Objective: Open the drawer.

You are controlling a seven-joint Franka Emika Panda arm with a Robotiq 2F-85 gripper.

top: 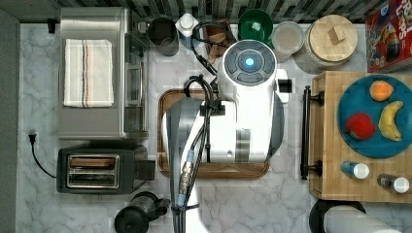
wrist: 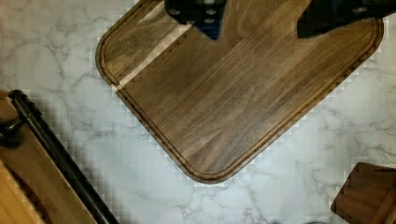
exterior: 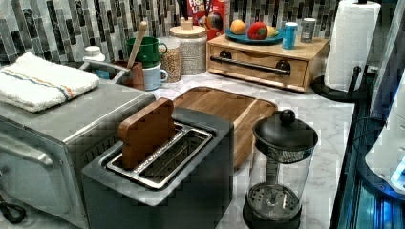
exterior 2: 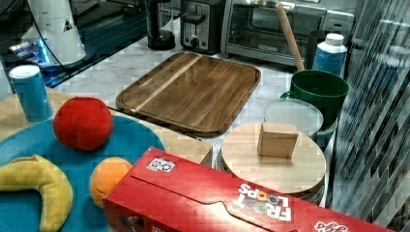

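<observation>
The drawer (exterior: 260,70) is a shallow light-wood front under a butcher-block top, at the left view's back right, and it sits flush with its unit. Its long black bar handle (exterior: 250,65) runs across the front on two posts. In the top view the handle (top: 306,133) lies just right of my white arm (top: 243,111), which hangs over the walnut tray (top: 167,97). In the wrist view my gripper (wrist: 261,23) is open above the tray (wrist: 224,102), with nothing between its dark fingertips (wrist: 201,14). The handle (wrist: 60,156) and drawer front (wrist: 28,186) lie off to one side, apart from the fingers.
On the unit's top stand a blue plate (top: 352,102) with fruit and two shakers (top: 354,170). A toaster oven (top: 97,126), toaster (top: 94,170) and French press (exterior: 279,176) line the top view's left. A paper towel roll (exterior: 351,43) stands beside the drawer unit.
</observation>
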